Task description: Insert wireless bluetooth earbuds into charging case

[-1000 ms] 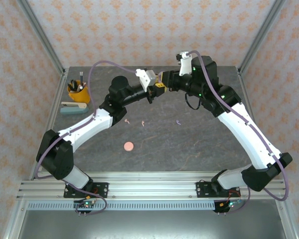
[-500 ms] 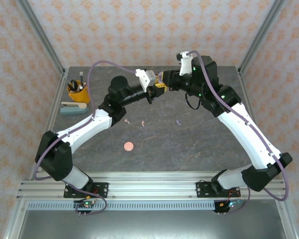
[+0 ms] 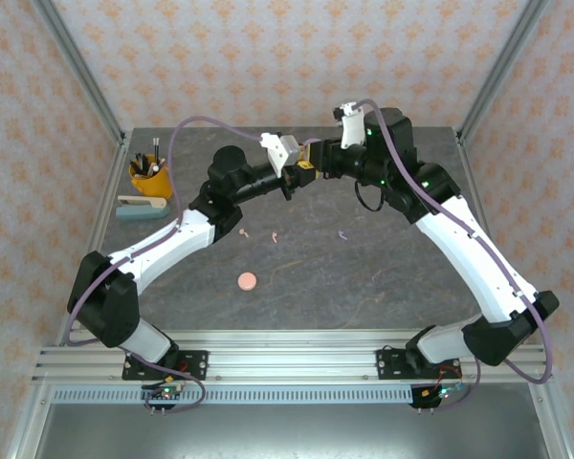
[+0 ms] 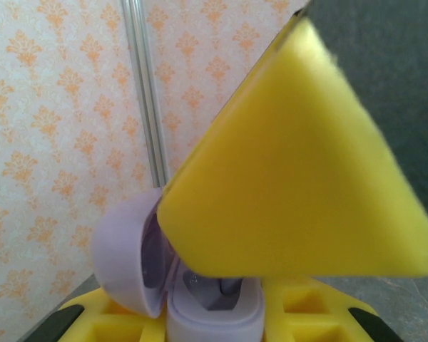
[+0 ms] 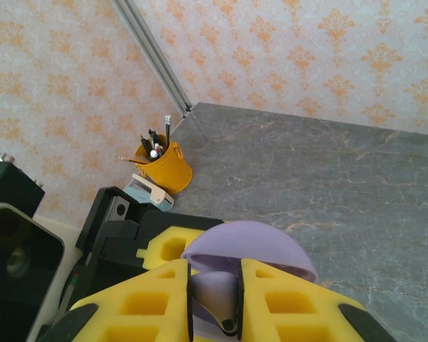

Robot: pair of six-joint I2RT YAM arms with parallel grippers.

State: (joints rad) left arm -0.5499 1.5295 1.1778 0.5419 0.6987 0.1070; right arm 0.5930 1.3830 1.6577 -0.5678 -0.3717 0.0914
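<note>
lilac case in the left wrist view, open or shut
Open: the lilac case has its lid swung off to the left, baring the hollow inside.

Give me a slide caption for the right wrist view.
Right gripper clamped on a lilac earbud, pen cup behind.

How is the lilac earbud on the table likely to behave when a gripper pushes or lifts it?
The lilac earbud looks tiny beside the pink case, so it is probably light and easily flicked away. It lies on a smooth table, so a push would likely slide it, not roll it.
</note>
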